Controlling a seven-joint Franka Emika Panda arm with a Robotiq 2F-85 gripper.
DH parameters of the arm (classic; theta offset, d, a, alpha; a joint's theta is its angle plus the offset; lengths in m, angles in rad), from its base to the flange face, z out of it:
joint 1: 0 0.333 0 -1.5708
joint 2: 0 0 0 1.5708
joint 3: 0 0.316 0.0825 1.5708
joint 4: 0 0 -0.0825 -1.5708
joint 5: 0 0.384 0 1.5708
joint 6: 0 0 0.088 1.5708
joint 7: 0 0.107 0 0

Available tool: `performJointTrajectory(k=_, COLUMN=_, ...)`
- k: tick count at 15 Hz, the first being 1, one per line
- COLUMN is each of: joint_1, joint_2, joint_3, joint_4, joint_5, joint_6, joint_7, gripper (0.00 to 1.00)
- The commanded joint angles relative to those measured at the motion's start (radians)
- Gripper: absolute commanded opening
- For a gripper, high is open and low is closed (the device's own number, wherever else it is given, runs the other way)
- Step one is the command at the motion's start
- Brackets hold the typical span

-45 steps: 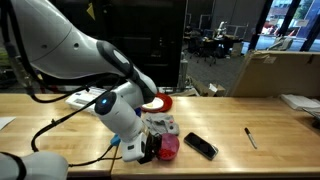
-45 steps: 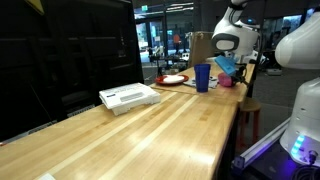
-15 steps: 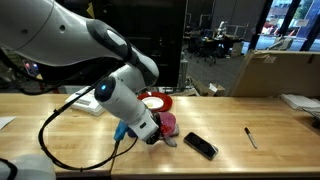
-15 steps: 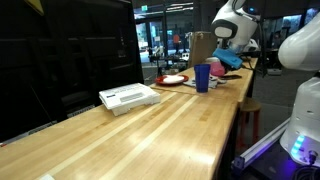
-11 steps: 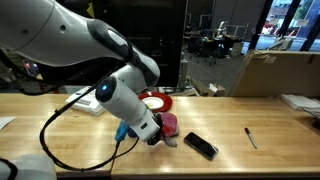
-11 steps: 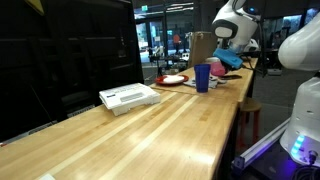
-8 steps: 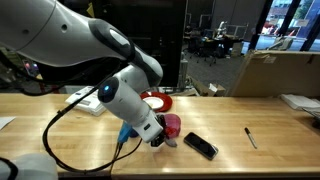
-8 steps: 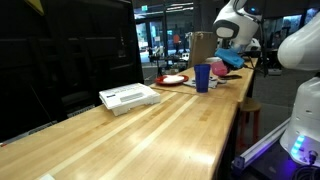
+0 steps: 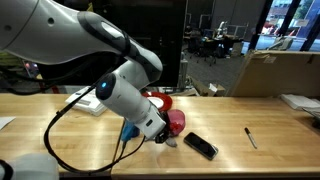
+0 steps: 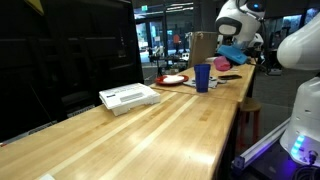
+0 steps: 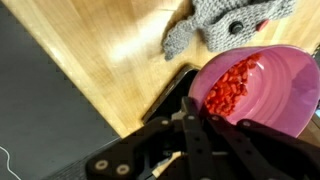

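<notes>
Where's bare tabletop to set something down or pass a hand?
Free: the wood between phone and pen, and the long stretch of table in front of white box. Crowded: around pink bowl, grey cloth, plate and blue cup.

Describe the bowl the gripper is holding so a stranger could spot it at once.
Start at the long wooden table and follow the white arm down to its gripper. Clamped there by the rim is a pink bowl, near a black phone. It alone holds a heap of small red pieces.
</notes>
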Motion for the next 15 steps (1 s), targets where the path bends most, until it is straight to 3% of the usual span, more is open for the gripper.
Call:
performJointTrajectory(k=1, joint_1=0.003, joint_2=-0.076, joint_3=0.018, joint_4=-0.010, joint_5=0.001, joint_6=0.002, joint_7=-0.028, gripper=0.01)
performJointTrajectory(k=15, joint_1=0.050, joint_2=-0.173, joint_3=0.066, joint_4=0.018, joint_5=-0.002, joint_6=0.006, joint_7=-0.057, gripper=0.01)
